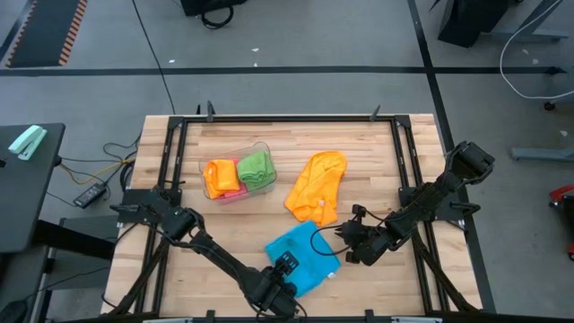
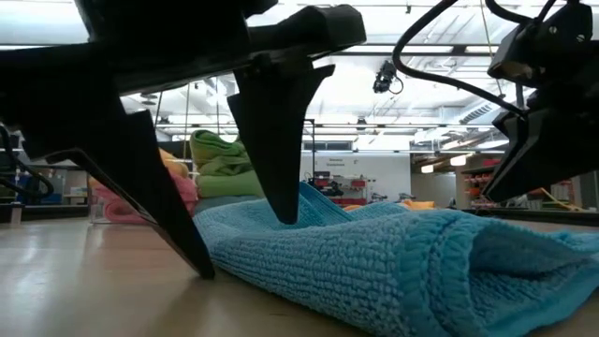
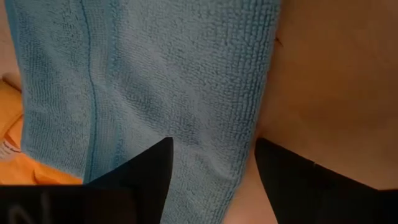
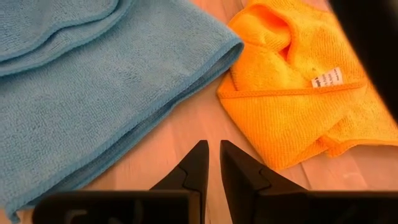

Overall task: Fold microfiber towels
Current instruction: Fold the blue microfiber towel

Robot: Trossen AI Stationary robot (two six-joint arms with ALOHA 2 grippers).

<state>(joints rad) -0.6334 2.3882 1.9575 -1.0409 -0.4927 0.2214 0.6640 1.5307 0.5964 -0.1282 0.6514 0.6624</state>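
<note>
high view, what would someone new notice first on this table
The sky blue towel lies folded at the table's near edge, with the left gripper open over it. Beside it sprawls a crumpled orange towel, and the right gripper sits shut between the two. Farther back, a clear tub holds folded orange, green and pink towels.

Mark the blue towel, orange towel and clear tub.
blue towel (image 1: 300, 253): high view, middle of the cloth.
orange towel (image 1: 316, 185): high view, centre of the crumpled cloth.
clear tub (image 1: 262, 147): high view, far rim.
</note>
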